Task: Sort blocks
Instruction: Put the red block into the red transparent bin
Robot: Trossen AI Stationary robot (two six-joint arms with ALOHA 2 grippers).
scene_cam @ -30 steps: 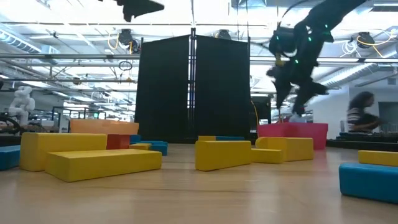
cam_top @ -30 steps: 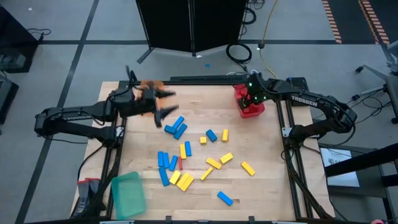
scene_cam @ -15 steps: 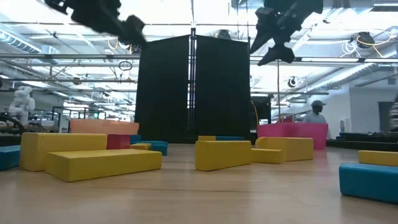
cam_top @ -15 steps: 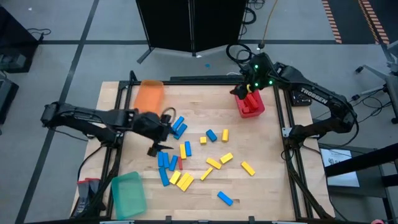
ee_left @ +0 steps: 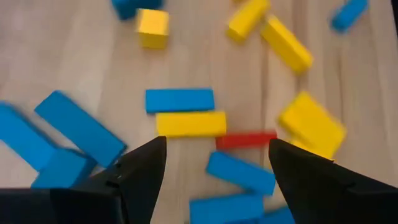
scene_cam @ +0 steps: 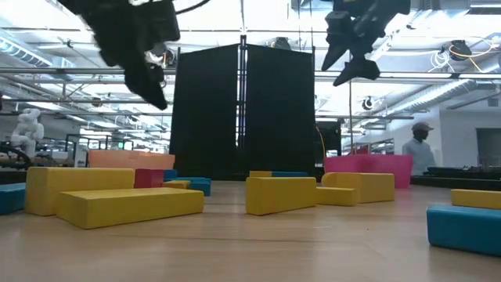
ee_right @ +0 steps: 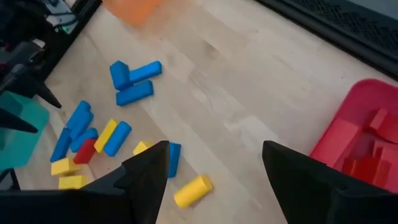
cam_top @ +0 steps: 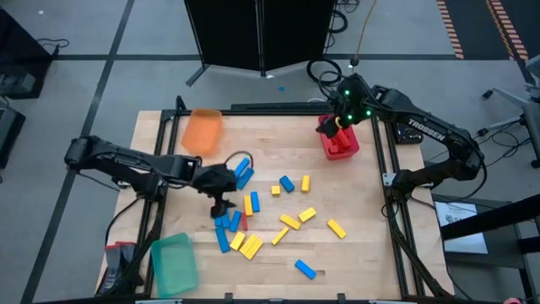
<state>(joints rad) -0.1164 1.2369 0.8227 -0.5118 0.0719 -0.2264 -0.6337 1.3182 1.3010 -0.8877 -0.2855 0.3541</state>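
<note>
Left gripper (cam_top: 221,203) spread wide, empty, above central blocks (cam_top: 250,204); right gripper (cam_top: 336,127) wide, empty, over red tray (cam_top: 340,150) at far edge.

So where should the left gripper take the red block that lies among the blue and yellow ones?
The left gripper, open, hangs above the red block. Probably come straight down and pinch its two long sides near the middle: it lies flat, and a yellow block crowds one end.

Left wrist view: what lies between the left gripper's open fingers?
A yellow block, a blue block beyond it, and a red block; the left gripper holds nothing.
</note>
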